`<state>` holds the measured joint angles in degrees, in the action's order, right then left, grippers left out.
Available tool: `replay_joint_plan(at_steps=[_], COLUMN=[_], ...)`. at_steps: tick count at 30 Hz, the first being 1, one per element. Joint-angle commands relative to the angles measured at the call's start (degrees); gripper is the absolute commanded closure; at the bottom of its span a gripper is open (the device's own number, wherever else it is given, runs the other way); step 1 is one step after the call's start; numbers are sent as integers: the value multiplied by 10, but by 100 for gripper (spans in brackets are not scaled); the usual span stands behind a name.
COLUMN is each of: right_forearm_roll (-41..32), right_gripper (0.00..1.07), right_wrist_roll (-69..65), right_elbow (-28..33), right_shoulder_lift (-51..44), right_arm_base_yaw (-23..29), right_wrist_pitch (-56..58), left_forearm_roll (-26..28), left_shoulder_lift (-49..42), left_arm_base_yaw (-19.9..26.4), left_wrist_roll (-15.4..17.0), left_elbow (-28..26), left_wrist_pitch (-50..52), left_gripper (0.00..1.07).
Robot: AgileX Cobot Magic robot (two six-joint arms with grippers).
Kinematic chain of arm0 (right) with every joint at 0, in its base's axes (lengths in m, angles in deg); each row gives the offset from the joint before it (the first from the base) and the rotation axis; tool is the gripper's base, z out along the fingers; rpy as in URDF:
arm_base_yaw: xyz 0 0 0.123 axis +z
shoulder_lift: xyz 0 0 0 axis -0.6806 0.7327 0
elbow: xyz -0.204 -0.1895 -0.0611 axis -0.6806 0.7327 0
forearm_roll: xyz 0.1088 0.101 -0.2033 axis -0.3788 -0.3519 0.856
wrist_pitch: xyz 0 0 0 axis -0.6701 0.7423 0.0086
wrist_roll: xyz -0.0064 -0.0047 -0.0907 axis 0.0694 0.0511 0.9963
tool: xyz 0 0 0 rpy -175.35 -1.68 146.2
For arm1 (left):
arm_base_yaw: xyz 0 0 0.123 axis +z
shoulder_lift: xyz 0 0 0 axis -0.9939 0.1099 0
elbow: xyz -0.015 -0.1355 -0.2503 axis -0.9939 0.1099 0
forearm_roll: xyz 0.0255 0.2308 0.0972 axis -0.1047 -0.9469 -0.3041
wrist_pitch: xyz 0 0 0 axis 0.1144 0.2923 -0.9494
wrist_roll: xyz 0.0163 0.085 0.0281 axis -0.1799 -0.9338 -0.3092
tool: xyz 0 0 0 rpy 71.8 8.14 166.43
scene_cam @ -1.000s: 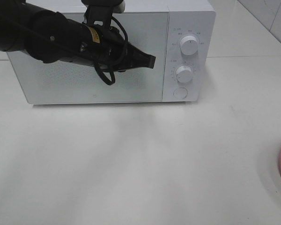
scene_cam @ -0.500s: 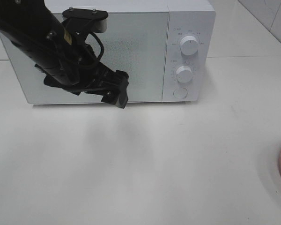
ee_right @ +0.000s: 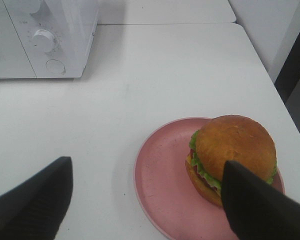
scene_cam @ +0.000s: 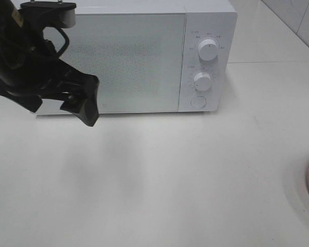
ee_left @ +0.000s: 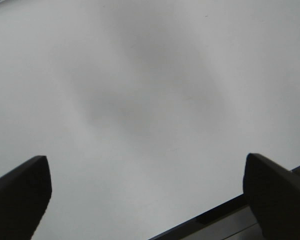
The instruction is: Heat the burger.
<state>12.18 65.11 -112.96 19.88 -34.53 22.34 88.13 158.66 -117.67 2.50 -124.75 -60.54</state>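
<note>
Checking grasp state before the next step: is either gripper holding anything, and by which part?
Nothing is held. The left gripper is open over bare table; the right gripper is open above the pink plate, not touching the burger.

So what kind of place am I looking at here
Most likely a kitchen counter, or a mock-up of one: a white microwave with two dials stands on a white worktop, a burger sits on a pink plate, and pale tiles show behind.

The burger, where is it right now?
The burger sits on the pink plate on the white table, out to the right of the closed microwave; the right wrist view shows it whole.
</note>
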Motion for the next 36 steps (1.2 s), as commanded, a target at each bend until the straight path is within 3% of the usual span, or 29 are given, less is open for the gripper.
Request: replay_joint_plan(at_steps=[1, 10, 12, 15, 25, 32, 36], right_forearm_roll=[3, 3, 3, 3, 3, 3, 3], right_gripper=[31, 31, 31, 31, 31, 31, 32], right_wrist_roll=[2, 2, 2, 2, 2, 2, 2], right_elbow=[1, 1, 1, 1, 1, 1, 1], right_shoulder_lift=[-14, -14, -14, -14, -14, -14, -14], right_arm_base_yaw=[-3, -3, -3, -3, -3, -3, -3], right_wrist_pitch=[-7, -7, -7, -7, -7, -7, -7], left_forearm_roll=[-1, 2, 2, 2, -7, -9, -9], left_shoulder_lift=[-11, -70, -115, -150, -284, -415, -463], left_arm_base_yaw=[26, 140, 189, 214, 239, 239, 239], left_wrist_roll=[2, -2, -3, -3, -5, -50, -55], left_elbow=[-2, 60, 107, 137, 239, 331, 360], left_wrist_pitch=[-16, -16, -13, -9, -7, -7, 0], left_gripper=[7, 7, 7, 7, 7, 7, 7])
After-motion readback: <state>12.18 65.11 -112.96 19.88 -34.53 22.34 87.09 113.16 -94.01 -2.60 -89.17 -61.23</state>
